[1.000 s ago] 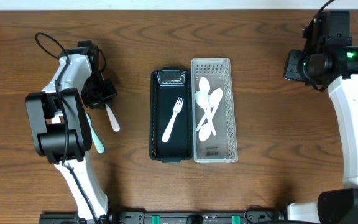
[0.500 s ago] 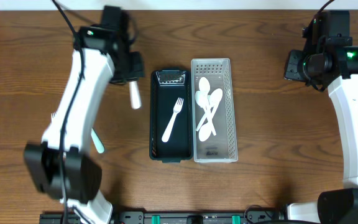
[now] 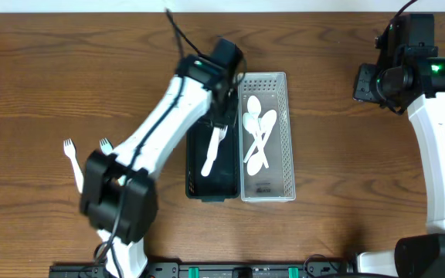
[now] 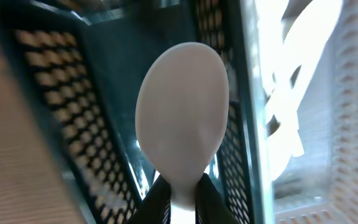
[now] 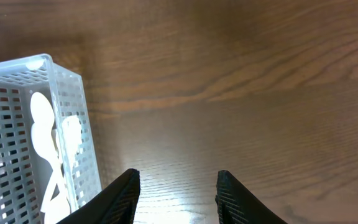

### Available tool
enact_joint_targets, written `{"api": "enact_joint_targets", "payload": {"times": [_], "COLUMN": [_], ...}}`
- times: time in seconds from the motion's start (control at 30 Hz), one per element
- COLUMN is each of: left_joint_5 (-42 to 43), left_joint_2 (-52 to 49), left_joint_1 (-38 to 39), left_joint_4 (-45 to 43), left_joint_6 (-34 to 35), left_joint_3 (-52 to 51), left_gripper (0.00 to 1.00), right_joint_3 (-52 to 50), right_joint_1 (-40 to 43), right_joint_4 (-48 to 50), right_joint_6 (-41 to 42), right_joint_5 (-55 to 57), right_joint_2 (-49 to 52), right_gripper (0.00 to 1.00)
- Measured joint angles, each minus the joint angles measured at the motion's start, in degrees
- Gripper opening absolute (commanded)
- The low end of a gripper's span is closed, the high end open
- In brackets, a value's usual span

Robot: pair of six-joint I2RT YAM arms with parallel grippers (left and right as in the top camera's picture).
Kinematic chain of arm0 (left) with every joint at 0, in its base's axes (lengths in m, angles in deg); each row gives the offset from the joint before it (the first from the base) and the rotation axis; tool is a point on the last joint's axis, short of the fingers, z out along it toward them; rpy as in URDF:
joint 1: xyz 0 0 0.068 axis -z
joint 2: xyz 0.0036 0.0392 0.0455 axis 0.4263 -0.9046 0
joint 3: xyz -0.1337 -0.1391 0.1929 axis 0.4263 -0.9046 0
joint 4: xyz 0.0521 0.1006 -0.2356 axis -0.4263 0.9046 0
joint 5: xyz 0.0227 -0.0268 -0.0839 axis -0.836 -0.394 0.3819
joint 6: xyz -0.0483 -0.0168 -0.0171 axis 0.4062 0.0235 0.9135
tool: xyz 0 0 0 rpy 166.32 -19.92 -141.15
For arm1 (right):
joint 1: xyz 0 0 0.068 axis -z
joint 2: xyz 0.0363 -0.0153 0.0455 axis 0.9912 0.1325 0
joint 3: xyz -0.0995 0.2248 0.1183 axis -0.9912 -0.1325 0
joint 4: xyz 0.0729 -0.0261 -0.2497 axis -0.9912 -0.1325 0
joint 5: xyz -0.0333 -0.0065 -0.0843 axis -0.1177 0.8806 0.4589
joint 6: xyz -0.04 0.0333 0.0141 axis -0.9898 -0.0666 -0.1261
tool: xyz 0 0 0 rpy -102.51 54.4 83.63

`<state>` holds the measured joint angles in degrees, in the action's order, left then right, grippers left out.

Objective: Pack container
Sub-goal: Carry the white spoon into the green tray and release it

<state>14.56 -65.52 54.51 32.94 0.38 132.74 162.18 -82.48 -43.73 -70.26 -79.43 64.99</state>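
The left gripper (image 4: 180, 200) pinches the thin neck of a white fork (image 4: 182, 118), whose smooth, rounded plastic handle points away from the black fingers. The fork hangs over the dark basket (image 3: 195, 184), a long rectangular bin with teal lattice walls, close to its right wall. A white plastic fork (image 3: 207, 162) lies lengthwise on this basket's floor. Touching it on the right is the clear basket (image 3: 288, 139), of the same shape with slotted walls, holding a crossed heap of white spoons (image 3: 257, 137). Far to the left, two more forks (image 3: 72, 150) lie on the grained wooden table (image 3: 346, 177). The right gripper (image 5: 176, 193) hovers over bare wood beyond the clear basket's right side, its black fingers spread and holding nothing.
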Motion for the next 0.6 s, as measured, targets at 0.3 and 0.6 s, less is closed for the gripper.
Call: {"api": "enact_joint_targets", "payload": {"times": [0.3,0.6], "left_joint_5": [-0.1,-5.2], "left_joint_2": [-2.8,9.5], "left_joint_1": [-0.5,-8.3], "left_joint_4": [0.4,4.4], "left_joint_6": [0.2,0.1], "left_joint_3": [-0.4,-0.4], "left_gripper": [0.45,0.61], "right_joint_3": [0.0,0.0], "right_joint_1": [0.0,0.0], "right_joint_4": [-0.2,-0.2], "right_joint_6": [-0.9,-1.5], "right_joint_5": [0.0,0.1], "right_joint_2": [0.0,0.0], "right_gripper": [0.43,0.44]}}
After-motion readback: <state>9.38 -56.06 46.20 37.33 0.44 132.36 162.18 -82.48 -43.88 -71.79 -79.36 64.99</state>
